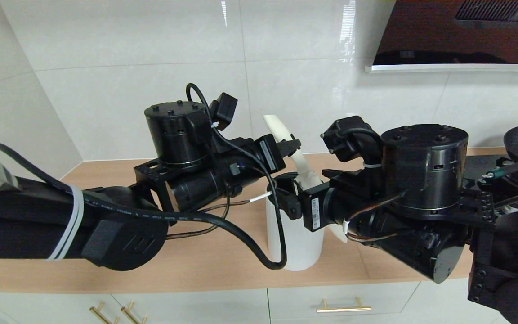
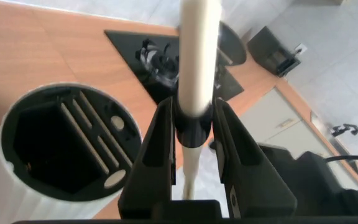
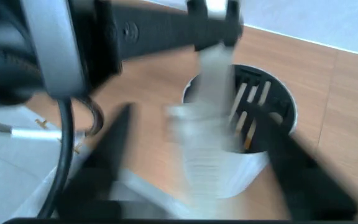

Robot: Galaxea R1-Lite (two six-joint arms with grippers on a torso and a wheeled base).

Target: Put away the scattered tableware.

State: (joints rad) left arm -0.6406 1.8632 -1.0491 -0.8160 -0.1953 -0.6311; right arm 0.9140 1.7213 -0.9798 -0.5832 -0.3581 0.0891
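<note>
1. The wooden counter (image 1: 205, 265) runs along a white tiled wall, with white drawer fronts and brass handles (image 1: 343, 308) below its front edge.
2. A black cooktop (image 2: 126, 46) is set into the counter on the robot's right, well apart from the work.
3. A white cylindrical utensil holder (image 1: 295, 247) stands upright near the counter's front edge, roughly midway between the two arms. From the left wrist view, the holder (image 2: 17, 180) has a black insert with slots, and several thin stick-like pieces lie inside.
4. The task's piece, a long cream-white utensil (image 1: 274, 126), hangs tilted in the air above the holder. Its upper end leans toward the wall and its lower part crosses over the holder's rim. It does not touch the counter.
5. The left end effector (image 1: 288, 148) is clamped on the utensil. In the left wrist view its two fingers (image 2: 194, 115) press on either side of a dark collar around the pale shaft (image 2: 197, 56).
6. The right end effector (image 1: 288, 195) sits just below the left one, over the holder's mouth. In the right wrist view its fingers (image 3: 199, 118) stand spread wide. The blurred utensil (image 3: 210, 124) appears to lie between them without being gripped, though the blur makes contact hard to judge.
</note>
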